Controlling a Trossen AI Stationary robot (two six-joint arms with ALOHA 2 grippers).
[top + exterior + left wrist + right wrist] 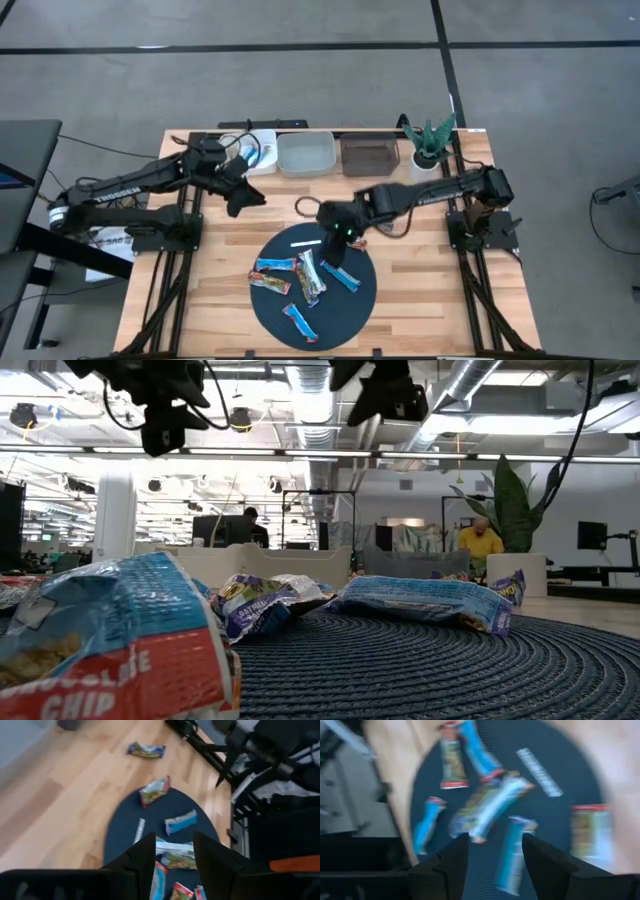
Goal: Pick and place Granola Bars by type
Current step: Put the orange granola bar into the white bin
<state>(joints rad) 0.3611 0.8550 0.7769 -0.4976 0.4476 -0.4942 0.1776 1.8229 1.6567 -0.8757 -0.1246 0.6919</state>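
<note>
Right hand part open, empty, over bars (304, 278); low view alone hiding mat-edge bars.

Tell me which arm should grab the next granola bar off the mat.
Right, probably. The right end effector hovers open directly over the granola bars on the round mat, while the left end effector is over bare table, near the bins.
</note>
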